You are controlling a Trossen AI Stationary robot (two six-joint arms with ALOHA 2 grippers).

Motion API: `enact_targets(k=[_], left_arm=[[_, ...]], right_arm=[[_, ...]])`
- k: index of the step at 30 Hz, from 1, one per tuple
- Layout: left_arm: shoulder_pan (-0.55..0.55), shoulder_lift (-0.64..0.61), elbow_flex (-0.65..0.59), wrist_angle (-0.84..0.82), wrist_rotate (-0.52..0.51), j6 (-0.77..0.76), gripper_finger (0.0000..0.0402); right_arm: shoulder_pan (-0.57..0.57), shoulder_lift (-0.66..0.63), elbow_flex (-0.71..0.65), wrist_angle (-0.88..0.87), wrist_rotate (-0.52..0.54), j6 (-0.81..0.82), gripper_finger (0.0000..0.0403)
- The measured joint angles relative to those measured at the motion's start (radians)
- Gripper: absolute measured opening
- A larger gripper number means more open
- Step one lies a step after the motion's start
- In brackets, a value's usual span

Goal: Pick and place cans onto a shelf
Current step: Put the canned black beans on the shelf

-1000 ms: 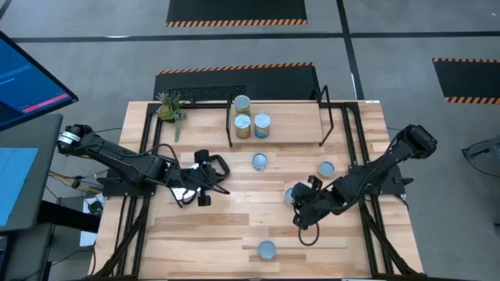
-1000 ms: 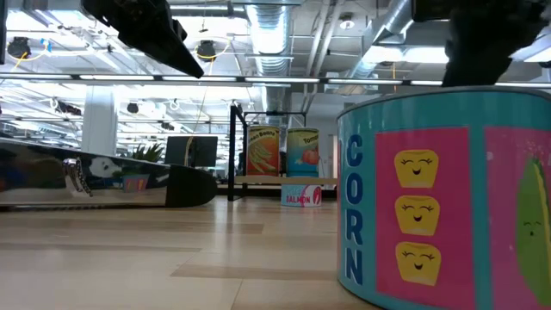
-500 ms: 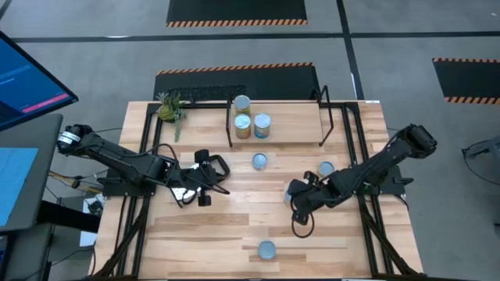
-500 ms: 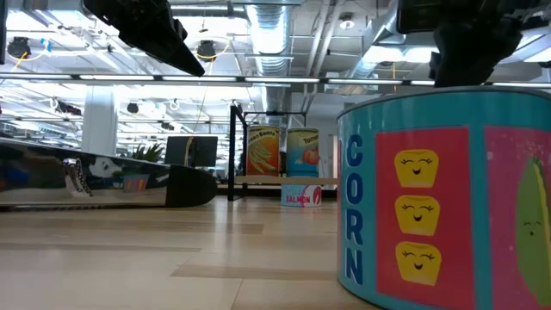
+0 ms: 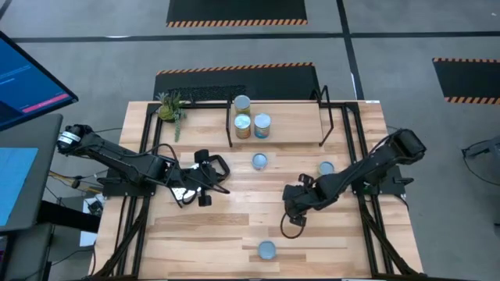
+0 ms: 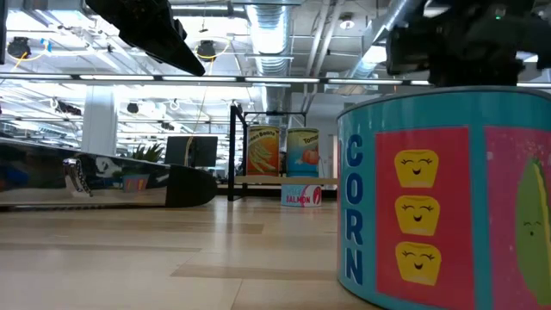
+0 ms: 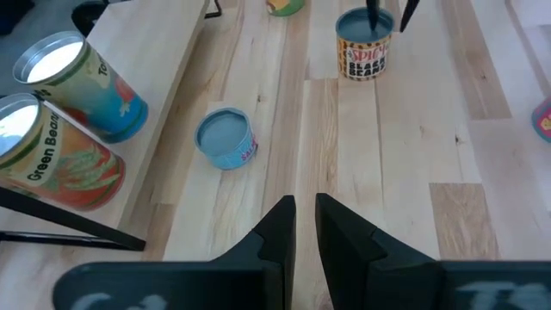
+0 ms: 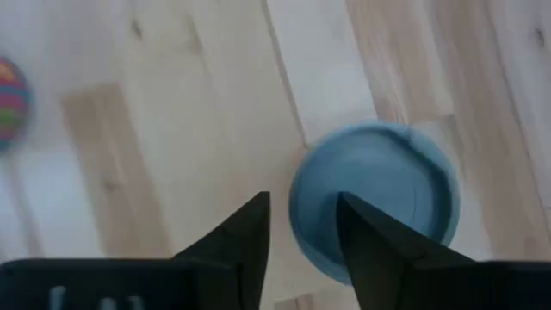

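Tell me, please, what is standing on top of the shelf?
Three cans stand on the shelf, grouped at its left end. In the low view, two cans show; the third is hidden behind them.

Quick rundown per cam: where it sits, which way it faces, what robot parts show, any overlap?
High: overhead, straight down on the table; both arms, left gripper, right gripper.
Low: tabletop height, level across toward the shelf; corn can up close, arms above.
Left wrist: over own fingers, toward the salmon can.
Right wrist: down past own fingers onto a can top.
Shared: salmon can in high, low, left wrist.
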Motion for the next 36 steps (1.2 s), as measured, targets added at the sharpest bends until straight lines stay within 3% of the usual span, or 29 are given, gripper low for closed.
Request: enact_targets(k=[5, 8, 11, 13, 16, 24, 29, 31, 36], left_arm=[[0.0, 0.0, 0.0, -0.001, 0.0, 0.0, 0.0038], [0.0, 0.0, 0.0, -0.001, 0.0, 0.0, 0.0038], [0.0, 0.0, 0.0, -0.001, 0.0, 0.007, 0.0038], [0.0, 0.0, 0.0, -0.001, 0.0, 0.008, 0.0038], [0.0, 0.0, 0.0, -0.001, 0.0, 0.011, 0.0038], [0.0, 0.0, 0.0, -0.001, -0.001, 0.012, 0.0038], [0.0, 0.0, 0.0, 0.0, -0.044, 0.026, 0.0038], [0.0, 0.0, 0.0, 0.004, -0.051, 0.032, 0.0038], [0.0, 0.0, 0.0, 0.004, -0.053, 0.041, 0.0038]], right_arm=[[-0.006, 0.064, 0.007, 0.018, -0.001, 0.01, 0.0189], [-0.005, 0.095, 0.008, 0.022, 0.052, 0.11, 0.0182], [-0.005, 0.109, 0.01, 0.025, 0.098, 0.2, 0.0138], [-0.005, 0.113, 0.013, 0.023, 0.141, 0.241, 0.0085], [-0.005, 0.1, 0.042, -0.018, 0.231, 0.206, 0.0018], [-0.056, 0.002, 0.32, -0.439, 0.49, 0.043, 0.0007], [-0.205, -0.073, 0.45, -0.572, 0.69, -0.065, 0.0005], [-0.306, -0.094, 0.47, -0.546, 0.674, -0.116, 0.0005], [-0.579, -0.096, 0.467, -0.443, 0.451, -0.284, 0.0005]])
